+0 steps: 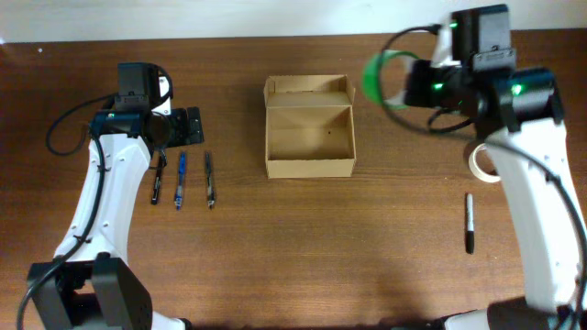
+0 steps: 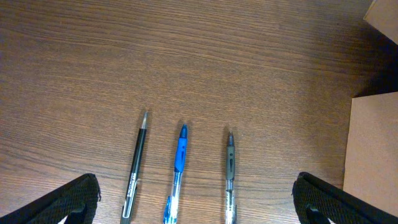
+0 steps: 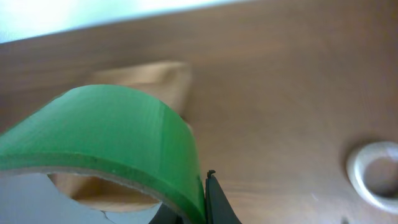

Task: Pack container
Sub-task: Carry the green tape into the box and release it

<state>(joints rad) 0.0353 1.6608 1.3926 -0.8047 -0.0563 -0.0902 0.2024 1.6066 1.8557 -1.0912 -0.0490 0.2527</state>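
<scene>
Tabletop [image 1: 303, 247] of dark wood grain fills the overhead view, with one white arm on each side. Between the arms, about mid-table, sits the container [image 1: 309, 168], a tan cardboard box with its lid flap folded back toward the far edge and its inside bare. The right gripper [image 1: 404, 82] is clamped on a green tape roll [image 1: 374, 81], held on edge just beyond the box's far right corner and not over the opening. In the right wrist view one dark fingertip [image 3: 214, 199] presses against the roll's outer face. The left gripper [image 1: 190, 126] hangs to the left of the box with its jaws spread wide and nothing between them; its padded fingers [image 2: 71, 199] sit in the two bottom corners of the left wrist view. A white tape roll [image 1: 483, 160] lies flat on the wood to the right of the box, partly under the right arm. Nearer the front edge on that side lies a black marker [image 1: 470, 222]. Below the left gripper three pens lie side by side, apart from each other: a black pen [image 1: 158, 183], a blue pen [image 1: 182, 181] and a grey pen [image 1: 210, 179]
</scene>
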